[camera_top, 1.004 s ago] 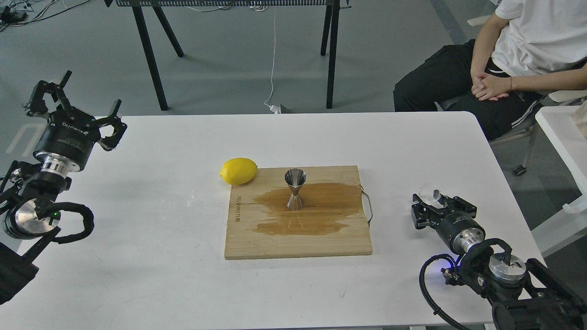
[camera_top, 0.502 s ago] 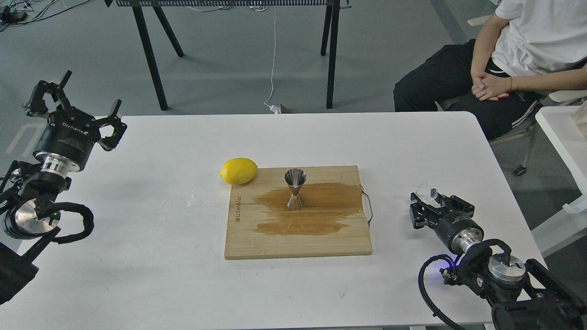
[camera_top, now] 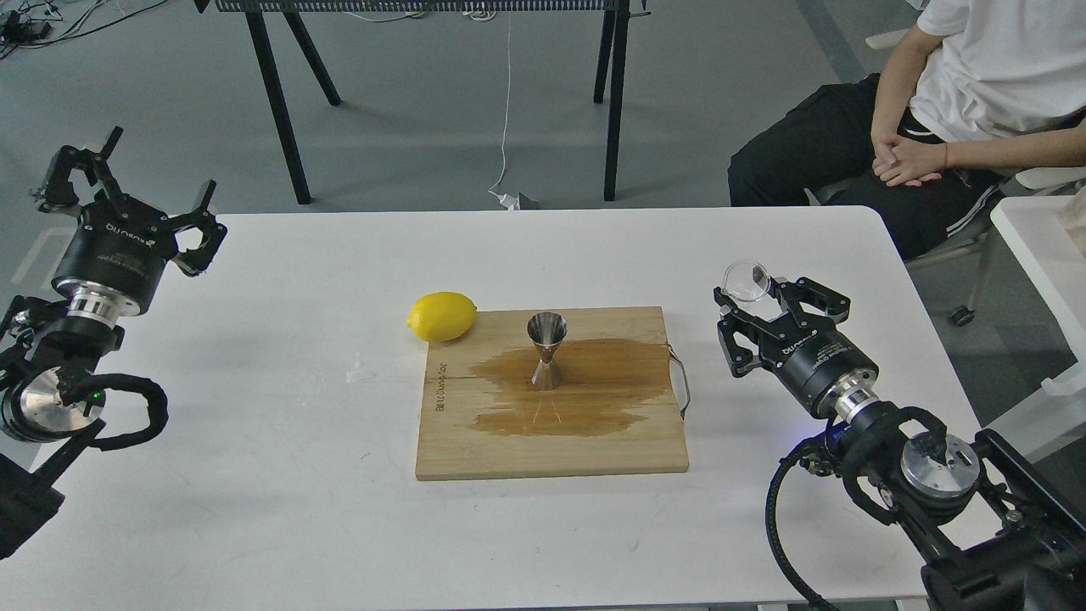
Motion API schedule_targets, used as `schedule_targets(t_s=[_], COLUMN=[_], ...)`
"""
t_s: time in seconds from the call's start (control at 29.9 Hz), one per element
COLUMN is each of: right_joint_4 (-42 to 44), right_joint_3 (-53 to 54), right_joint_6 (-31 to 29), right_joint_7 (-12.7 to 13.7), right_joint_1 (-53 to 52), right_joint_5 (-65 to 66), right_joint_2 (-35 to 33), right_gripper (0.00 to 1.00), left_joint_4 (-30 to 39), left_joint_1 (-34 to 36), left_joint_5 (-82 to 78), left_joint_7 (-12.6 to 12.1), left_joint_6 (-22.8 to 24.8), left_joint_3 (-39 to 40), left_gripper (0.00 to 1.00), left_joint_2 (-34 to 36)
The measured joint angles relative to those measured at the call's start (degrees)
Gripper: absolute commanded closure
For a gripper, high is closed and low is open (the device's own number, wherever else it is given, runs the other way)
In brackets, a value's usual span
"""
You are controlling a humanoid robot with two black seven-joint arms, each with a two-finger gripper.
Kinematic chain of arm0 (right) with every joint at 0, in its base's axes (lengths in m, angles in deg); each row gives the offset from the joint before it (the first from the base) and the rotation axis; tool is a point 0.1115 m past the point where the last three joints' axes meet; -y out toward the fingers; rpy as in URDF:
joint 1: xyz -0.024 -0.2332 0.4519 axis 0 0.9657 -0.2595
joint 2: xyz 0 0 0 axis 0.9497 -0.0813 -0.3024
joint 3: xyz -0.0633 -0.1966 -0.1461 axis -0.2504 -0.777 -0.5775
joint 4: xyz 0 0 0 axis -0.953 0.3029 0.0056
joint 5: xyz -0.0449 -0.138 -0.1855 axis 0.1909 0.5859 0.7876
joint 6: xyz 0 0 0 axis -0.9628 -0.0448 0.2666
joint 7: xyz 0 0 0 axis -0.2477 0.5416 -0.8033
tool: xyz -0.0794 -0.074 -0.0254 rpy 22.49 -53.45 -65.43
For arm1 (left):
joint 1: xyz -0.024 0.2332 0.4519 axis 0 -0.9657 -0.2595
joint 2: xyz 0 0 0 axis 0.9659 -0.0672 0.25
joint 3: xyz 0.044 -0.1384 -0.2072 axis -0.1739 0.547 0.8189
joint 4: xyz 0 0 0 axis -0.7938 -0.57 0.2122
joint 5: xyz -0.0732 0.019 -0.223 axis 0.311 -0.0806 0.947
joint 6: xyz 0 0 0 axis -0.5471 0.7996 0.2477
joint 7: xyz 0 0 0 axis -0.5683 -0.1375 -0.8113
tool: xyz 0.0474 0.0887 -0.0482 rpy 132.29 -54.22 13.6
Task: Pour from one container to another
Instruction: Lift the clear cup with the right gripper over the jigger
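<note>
The shiny steel jigger (camera_top: 545,350) stands upright on the wooden board (camera_top: 543,454), in the middle of a dark wet stain (camera_top: 594,390). The small clear cup (camera_top: 747,280) is lifted off the table to the right of the board, and my right gripper (camera_top: 761,290) is shut on it. The cup is tilted, with its mouth facing the camera, and it sits right of and a little higher than the jigger. At the table's far left edge, well away from both containers, my left gripper (camera_top: 159,167) is raised and open with nothing in it.
A yellow lemon (camera_top: 441,316) lies at the board's back left corner. The board has a metal handle (camera_top: 681,382) on its right side. A seated person (camera_top: 925,110) is beyond the table's back right corner, and a second white table (camera_top: 1039,246) stands at the right.
My right gripper has risen off the table and moved left toward the board, carrying the clear cup with it. My left gripper has shifted slightly left.
</note>
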Motion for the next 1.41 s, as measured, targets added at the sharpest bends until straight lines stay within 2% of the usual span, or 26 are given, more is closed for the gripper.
schedule_targets(t_s=[0.2,0.44,0.84,1.41], right_joint_4=[-0.6,0.5,2.1,5.2], right_joint_3=[-5.4,-6.6,-9.7,-17.3], right_joint_6=[1.8,2.8,9.8,10.6], right_joint_7=[-0.3,-0.3,-0.4,-0.5], right_joint_1=[-3.0,-5.9,-12.5,-16.3], right_joint_5=[12.3,14.8,24.6,43.0], right_joint_2=[1.7,5.6,9.7,11.3], right_gripper=[0.67,0.69,0.70,0.70], left_joint_4=[0.0,0.0,-0.2,-0.3], left_joint_1=[0.0,0.0,-0.1,0.0], left_joint_5=[0.0,-0.1,0.0,0.0], left_joint_7=[0.1,0.1,0.2,0.1], left_joint_6=[-0.2,-0.2,-0.1,-0.1], left_joint_3=[0.0,0.1,0.0,0.1], left_gripper=[0.00,0.00,0.00,0.00], left_joint_2=[0.0,0.1,0.4,0.7])
